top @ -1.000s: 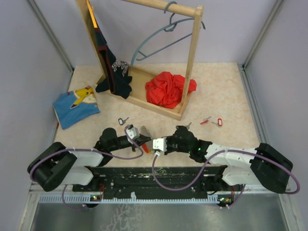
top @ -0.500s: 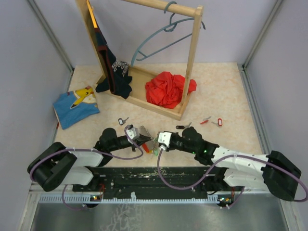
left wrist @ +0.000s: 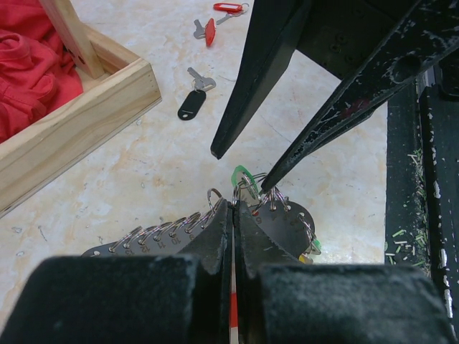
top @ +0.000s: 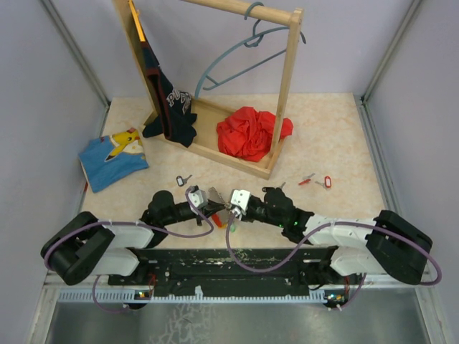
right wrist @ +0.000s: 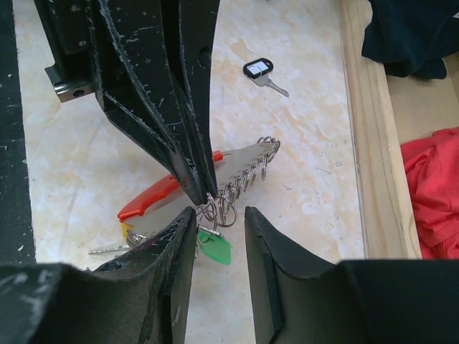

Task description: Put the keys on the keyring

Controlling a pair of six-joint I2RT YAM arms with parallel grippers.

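The keyring is a grey plate edged with several wire rings and joined to a red strap. My left gripper is shut on the plate's ringed edge, well above the table. A green key head hangs from the rings at that spot. My right gripper is open, its fingertips either side of those rings and the green head, facing the left fingers. From above the two grippers meet at the keyring. Loose keys lie apart: a black-headed one and red ones.
A wooden rack base with a red cloth stands behind the grippers; its rail runs close on the right. Another black-headed key lies near it. A blue shirt lies at the left.
My right gripper has opened from shut and its wrist has shifted up toward the keyring's rings. The left gripper has kept its hold without moving.
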